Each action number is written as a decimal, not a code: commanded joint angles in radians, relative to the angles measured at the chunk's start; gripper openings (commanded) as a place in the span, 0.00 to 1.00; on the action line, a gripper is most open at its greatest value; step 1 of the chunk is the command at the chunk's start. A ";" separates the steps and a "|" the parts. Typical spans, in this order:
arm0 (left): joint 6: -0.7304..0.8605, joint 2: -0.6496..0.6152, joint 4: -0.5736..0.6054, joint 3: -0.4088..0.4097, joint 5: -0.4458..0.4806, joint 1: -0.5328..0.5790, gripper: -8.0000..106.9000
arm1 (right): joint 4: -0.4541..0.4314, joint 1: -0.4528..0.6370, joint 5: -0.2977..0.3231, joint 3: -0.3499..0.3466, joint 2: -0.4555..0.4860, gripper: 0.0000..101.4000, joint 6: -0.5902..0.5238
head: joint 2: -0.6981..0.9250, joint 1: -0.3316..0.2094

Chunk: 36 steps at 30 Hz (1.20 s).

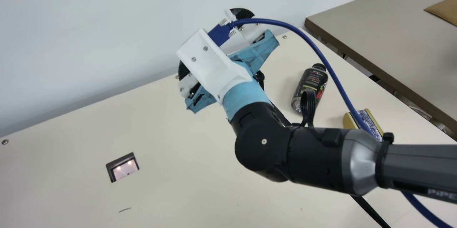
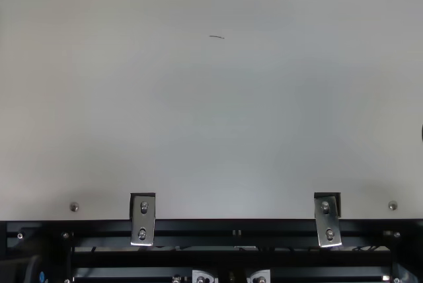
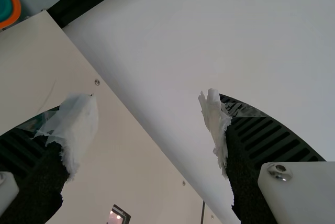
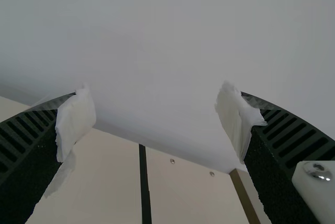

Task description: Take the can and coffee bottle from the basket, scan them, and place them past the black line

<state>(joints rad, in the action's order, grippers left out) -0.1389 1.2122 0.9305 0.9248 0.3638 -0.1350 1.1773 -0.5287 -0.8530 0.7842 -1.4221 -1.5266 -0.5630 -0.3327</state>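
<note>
Right of centre in the main view I see the coffee bottle [image 1: 310,85], dark, round and black-capped, on the cream table [image 1: 171,171]. Lower right of it sits the gold-edged can [image 1: 373,122], label printed, partly behind a smooth blue cable [image 1: 323,58]. My right hand [image 1: 213,42], upper centre, is wide open, empty; so is my left hand [image 3: 149,124], its ribbed fingers tipped in ragged white.
</note>
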 commanded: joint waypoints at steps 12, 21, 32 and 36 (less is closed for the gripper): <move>0.000 0.000 0.000 0.000 0.000 0.000 0.85 | 0.232 0.059 0.479 -0.009 0.070 1.00 0.137 | -0.020 -0.028; 0.000 0.000 0.000 0.000 0.000 0.000 0.85 | 0.334 0.138 0.801 -0.045 0.117 1.00 0.130 | -0.020 -0.028; 0.000 0.000 0.000 0.000 0.000 0.000 0.85 | 0.266 0.139 0.799 -0.051 0.117 1.00 0.205 | -0.020 -0.028; 0.000 0.000 0.000 0.000 0.000 0.000 0.85 | 0.248 0.160 0.795 -0.040 0.127 1.00 0.304 | -0.020 -0.028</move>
<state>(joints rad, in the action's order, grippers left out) -0.1389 1.2122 0.9305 0.9248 0.3638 -0.1350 1.4318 -0.3744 -0.0512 0.7396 -1.3012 -1.2973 -0.5630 -0.3276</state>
